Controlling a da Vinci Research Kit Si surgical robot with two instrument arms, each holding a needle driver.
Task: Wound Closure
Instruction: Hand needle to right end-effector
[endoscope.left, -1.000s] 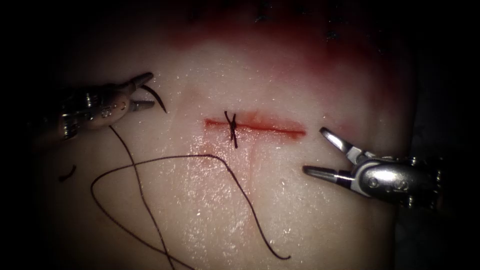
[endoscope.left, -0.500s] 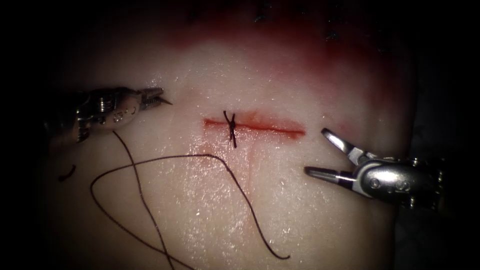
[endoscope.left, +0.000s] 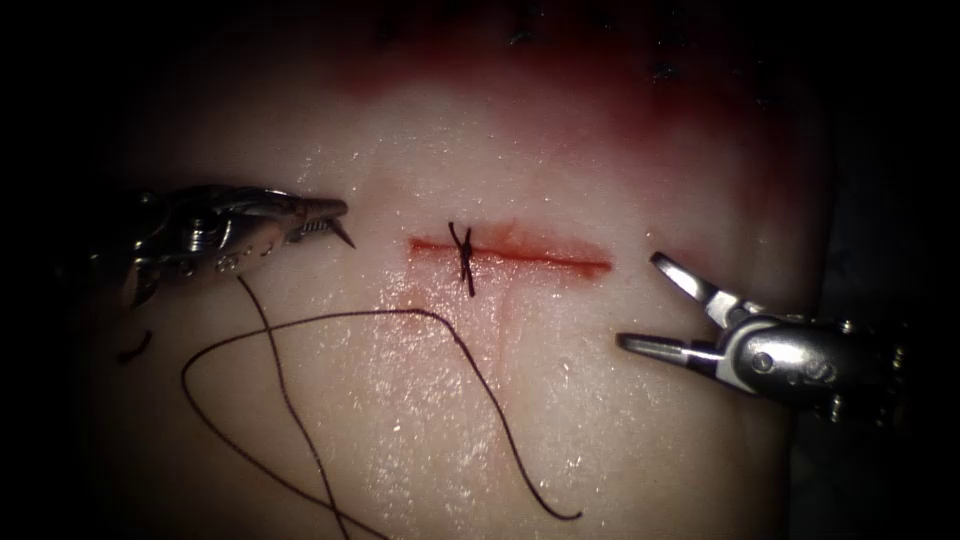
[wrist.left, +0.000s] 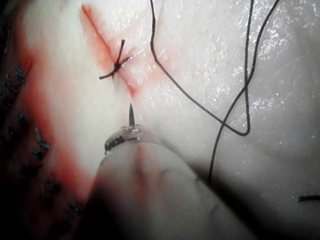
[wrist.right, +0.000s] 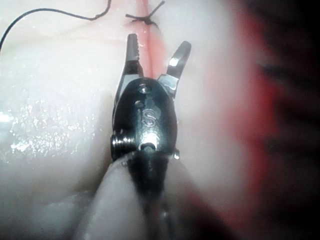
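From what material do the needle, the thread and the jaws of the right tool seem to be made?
The needle, held in the left tool left of the cut and outside the tissue, looks like dark metal: thin, rigid, pointed. The thread seems dark flexible fibre, lying in loose curves. The right tool, empty, looks like polished steel: bright reflections, ridged inner faces.

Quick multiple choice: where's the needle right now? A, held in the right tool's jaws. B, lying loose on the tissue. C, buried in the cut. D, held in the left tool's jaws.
D: the left tool is shut on the needle, whose tip pokes out left of the cut, clear of the tissue; the right tool is open and holds nothing.
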